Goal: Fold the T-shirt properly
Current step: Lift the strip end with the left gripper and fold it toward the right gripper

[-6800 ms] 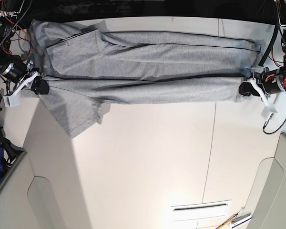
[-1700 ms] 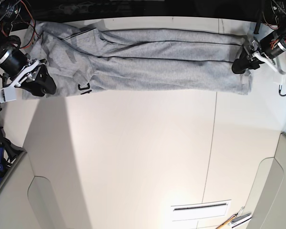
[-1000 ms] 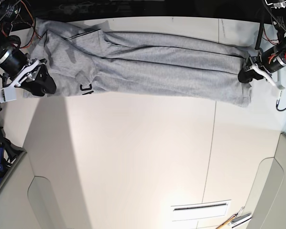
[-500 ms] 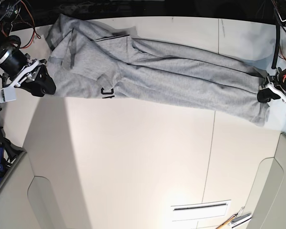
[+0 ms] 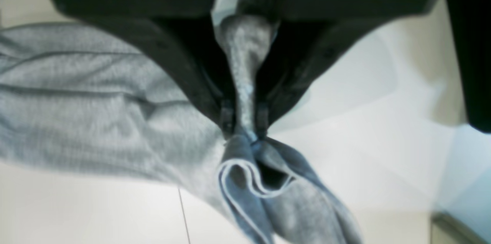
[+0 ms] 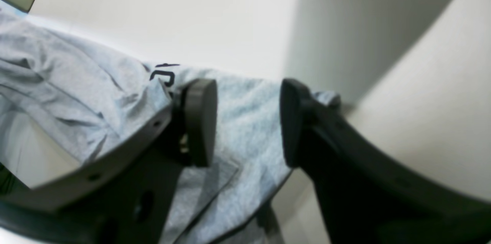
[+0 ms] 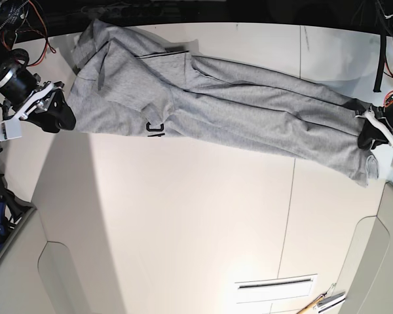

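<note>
Big white desk [image 7: 196, 216] under everything. Long grey T-shirt [image 7: 249, 111] folded into a strip on top, stretched between both tools. Left tool [image 5: 245, 121] clamped tight on the bunched shirt end. Right tool [image 6: 245, 121] spread apart, just above the other end.

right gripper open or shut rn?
Open. In the right wrist view the right gripper has a clear gap between its pads, with the T-shirt lying beneath, ungripped.

One T-shirt [image 7: 216, 108] lies stretched across one worktop [image 7: 196, 216]. Two pincers: the left pincer [image 7: 369, 139] at three o'clock, the right pincer [image 7: 57, 112] at nine. One pair of tools [image 7: 322, 303] sits at five o'clock.
</note>
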You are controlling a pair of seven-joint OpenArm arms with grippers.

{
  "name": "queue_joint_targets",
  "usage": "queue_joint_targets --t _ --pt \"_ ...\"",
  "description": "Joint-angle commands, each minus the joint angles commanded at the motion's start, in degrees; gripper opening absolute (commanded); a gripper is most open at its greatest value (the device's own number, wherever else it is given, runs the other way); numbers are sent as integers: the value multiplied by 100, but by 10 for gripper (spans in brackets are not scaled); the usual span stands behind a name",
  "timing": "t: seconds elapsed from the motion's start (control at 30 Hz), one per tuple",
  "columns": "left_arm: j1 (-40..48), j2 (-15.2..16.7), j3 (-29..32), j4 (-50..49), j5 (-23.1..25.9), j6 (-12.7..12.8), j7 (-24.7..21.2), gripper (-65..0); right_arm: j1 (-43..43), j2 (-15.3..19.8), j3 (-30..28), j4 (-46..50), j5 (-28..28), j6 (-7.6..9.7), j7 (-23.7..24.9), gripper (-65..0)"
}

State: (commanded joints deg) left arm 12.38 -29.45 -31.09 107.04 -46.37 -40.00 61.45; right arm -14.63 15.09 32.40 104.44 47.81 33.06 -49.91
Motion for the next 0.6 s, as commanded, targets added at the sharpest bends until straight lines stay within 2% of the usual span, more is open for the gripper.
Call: queue_joint_targets --t 0.3,0.6 --pt "83 592 37 140 -50 0 -13 -650 0 0 0 0 -2 0 -4 -383" --pt "81 949 809 144 122 0 -39 -650 0 0 0 0 -2 -2 -4 -383"
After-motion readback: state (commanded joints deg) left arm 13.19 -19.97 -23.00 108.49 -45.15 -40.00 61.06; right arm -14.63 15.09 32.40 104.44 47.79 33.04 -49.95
